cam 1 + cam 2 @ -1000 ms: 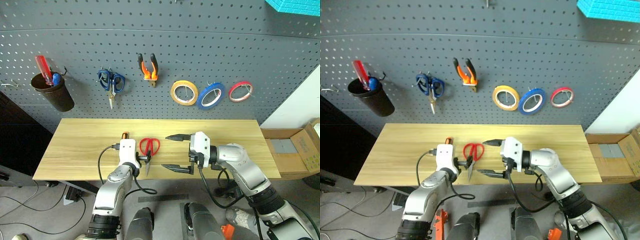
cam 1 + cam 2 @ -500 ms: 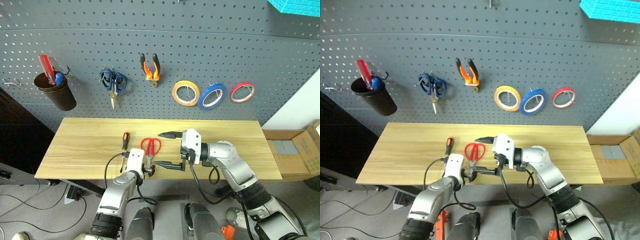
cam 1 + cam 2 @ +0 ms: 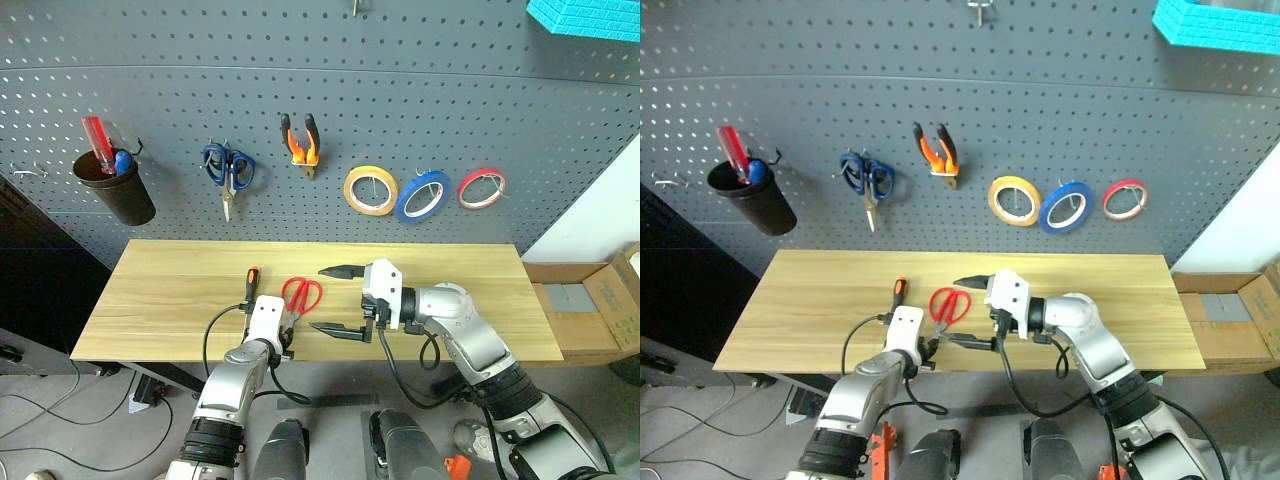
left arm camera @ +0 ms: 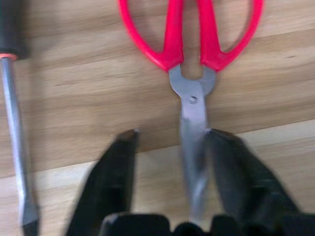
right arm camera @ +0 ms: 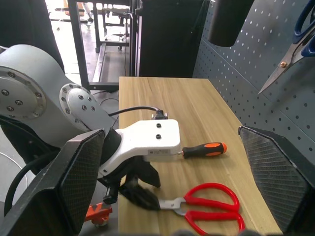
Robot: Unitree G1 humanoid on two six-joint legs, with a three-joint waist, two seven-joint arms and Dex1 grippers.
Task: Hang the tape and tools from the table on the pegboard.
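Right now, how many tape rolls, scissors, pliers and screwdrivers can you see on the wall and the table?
Tape rolls: 3, yellow, blue, red, all on the pegboard.
Scissors: 2, blue-handled hanging, red-handled on the table.
Pliers: 1, orange-and-black, hanging.
Screwdrivers: 1, orange-and-black, on the table.
Total: 7

red scissors (image 4: 191, 73) handle loops cut off, blade tips blurred between left claw (image 4: 170, 147) fingers
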